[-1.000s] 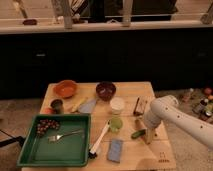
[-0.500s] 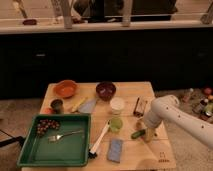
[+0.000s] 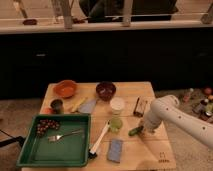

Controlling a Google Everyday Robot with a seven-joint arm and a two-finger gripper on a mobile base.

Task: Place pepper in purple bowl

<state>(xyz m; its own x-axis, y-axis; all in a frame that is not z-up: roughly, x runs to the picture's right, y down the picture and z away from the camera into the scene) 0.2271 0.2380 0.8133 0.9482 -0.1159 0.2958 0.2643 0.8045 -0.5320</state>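
Pepper (image 3: 135, 131) lies on the worktop (image 3: 150, 152), right at the pincer (image 3: 141, 130); whether it is gripped cannot be told. Purple bowl (image 3: 105, 90) looks unfilled. Green tray (image 3: 70, 150) holds a fork (image 3: 64, 135).

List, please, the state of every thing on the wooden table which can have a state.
Slender green pepper: at the gripper's tip, not in a bowl.
Round purple bowl: upright, no pepper inside.
Round orange bowl: upright.
Green tray: holds a fork and dark round pieces.
White gripper: low beside the pepper.
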